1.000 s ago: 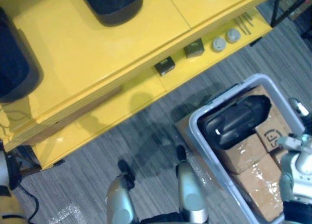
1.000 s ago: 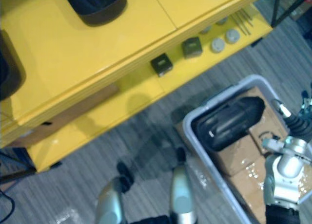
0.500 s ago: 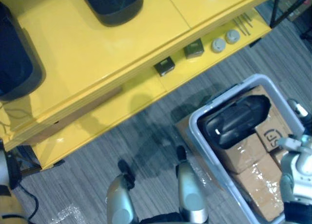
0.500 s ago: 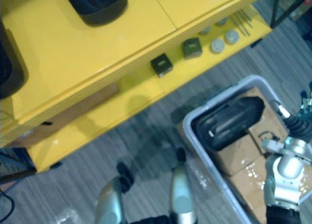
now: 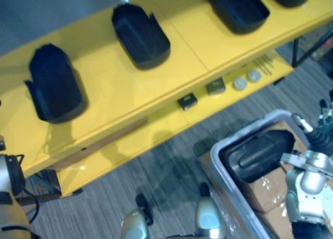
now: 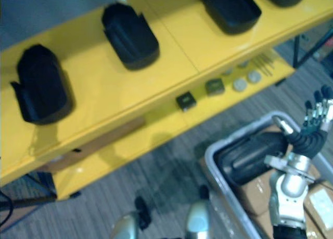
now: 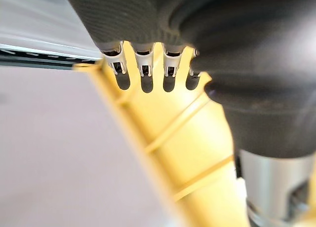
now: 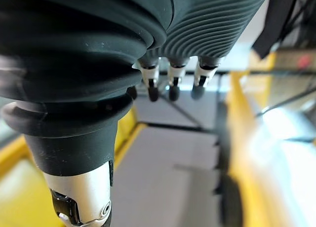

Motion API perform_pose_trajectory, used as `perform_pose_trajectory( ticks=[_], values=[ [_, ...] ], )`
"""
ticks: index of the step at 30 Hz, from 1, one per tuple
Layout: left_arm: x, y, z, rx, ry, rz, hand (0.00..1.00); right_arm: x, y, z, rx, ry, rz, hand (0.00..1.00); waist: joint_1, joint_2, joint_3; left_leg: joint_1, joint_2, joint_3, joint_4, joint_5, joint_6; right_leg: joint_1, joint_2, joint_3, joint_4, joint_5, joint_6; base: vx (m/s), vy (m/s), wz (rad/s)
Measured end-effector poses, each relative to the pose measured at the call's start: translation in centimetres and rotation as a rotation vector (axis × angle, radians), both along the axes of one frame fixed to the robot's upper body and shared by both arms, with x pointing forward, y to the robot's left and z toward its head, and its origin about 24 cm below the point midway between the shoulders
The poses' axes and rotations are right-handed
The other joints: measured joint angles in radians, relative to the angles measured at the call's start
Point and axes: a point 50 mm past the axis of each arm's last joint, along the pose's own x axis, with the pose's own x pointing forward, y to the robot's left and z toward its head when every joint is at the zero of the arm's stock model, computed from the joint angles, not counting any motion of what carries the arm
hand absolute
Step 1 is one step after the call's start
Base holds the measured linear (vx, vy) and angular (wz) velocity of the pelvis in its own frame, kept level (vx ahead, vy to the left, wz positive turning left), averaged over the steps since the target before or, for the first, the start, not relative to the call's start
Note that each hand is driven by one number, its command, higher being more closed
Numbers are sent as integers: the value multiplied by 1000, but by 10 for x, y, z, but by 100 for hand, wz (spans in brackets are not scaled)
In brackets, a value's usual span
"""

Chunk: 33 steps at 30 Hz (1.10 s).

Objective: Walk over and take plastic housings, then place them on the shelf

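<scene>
Hands empty beside the yellow shelf (image 6: 171, 57), housing in the bin

Right hand (image 6: 315, 125) hangs over the grey bin (image 5: 250, 130), its fingers (image 8: 170, 84) straight and slightly spread, touching nothing. The left hand (image 7: 142, 64) shows relaxed fingers (also holding nothing) with the shelf's yellow edge past them. One black plastic housing (image 6: 250, 156) lies in the bin on cardboard boxes (image 5: 270, 184), just beside the right hand. More housings (image 6: 130, 36) sit well apart along the shelf's top. Small dark blocks (image 6: 186, 100) and round discs (image 6: 239, 84) lie on the lower level.
</scene>
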Motion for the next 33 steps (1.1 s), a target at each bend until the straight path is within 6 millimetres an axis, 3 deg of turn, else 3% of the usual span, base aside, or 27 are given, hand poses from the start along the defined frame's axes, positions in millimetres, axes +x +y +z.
perform_pose_trajectory(
  ticks=[2, 3, 5, 6, 7, 9, 12, 14, 17, 20, 26, 33],
  values=[
    [-10, 1, -19, -19, 2, -129, 0, -1, 6, 1, 2, -11, 10, 0, 15, 13, -46, 37, -3, -19, -48, 16, -4, 36, 2, -34, -8, 0, 0, 98, -22, 27],
    [-14, 2, -29, -23, 20, -174, 100, -1, 9, -1, 8, -7, 14, 0, 18, 16, -66, 47, -5, -27, -68, 24, -4, 45, 2, -51, -9, 0, 0, 80, -20, 36],
    [-22, 2, -55, -54, 61, -297, 100, -2, 14, -7, 34, 8, 21, 0, 38, 17, -93, 71, -9, -42, -103, 39, -6, 70, 2, -66, -18, 0, 0, 66, -8, 29],
    [-29, -4, -85, -80, 124, -397, 100, -6, 19, -13, 61, 33, 18, 0, 57, 15, -114, 72, -13, -53, -118, 48, -4, 81, -1, -94, -28, 0, 0, 46, -8, 29],
    [-31, -7, -97, -87, 156, -429, 100, -7, 21, -15, 65, 45, 14, 0, 65, 13, -116, 73, -15, -63, -122, 51, -4, 89, -2, -104, -33, 0, 0, 24, -13, 42],
    [-41, -24, -148, -127, 317, -557, 100, -10, 29, -25, 101, 92, 15, 0, 85, 2, -121, 69, -16, -96, -131, 64, -5, 110, -1, -138, -43, 1, -2, -5, -12, 39],
    [-58, -57, -200, -235, 444, -788, 100, -17, 37, -35, 137, 139, -3, 0, 101, -5, -124, 71, -20, -127, -153, 84, -4, 136, 1, -165, -61, 7, -11, -39, -11, 31],
    [-69, -77, -221, -282, 504, -885, 100, -23, 42, -43, 160, 176, -16, 0, 112, -9, -123, 69, -22, -129, -161, 92, -4, 138, 0, -172, -69, 7, -12, -49, 0, 10],
    [-77, -107, -244, -340, 565, -1044, 100, -38, 45, -56, 193, 230, -48, 0, 121, -12, -122, 69, -27, -130, -189, 109, -1, 151, 0, -186, -100, 2, -22, -101, -21, 2],
    [-74, -127, -253, -365, 603, -1147, 100, -47, 45, -65, 216, 272, -82, 0, 114, -12, -115, 73, -19, -123, -207, 127, -6, 145, 9, -192, -107, -4, -35, -104, -23, 7],
    [-68, -129, -269, -448, 662, -1124, 100, -54, 44, -72, 245, 303, -120, 0, 110, -22, -104, 68, -4, -91, -206, 145, -10, 116, 22, -164, -109, 15, -42, -52, -1, -16],
    [-44, -126, -284, -512, 769, -966, 100, -54, 47, -77, 272, 320, -137, 0, 95, -62, -51, 47, -2, -70, -206, 150, -9, 82, 25, -136, -108, 41, -36, -3, 9, -9]
  ],
)
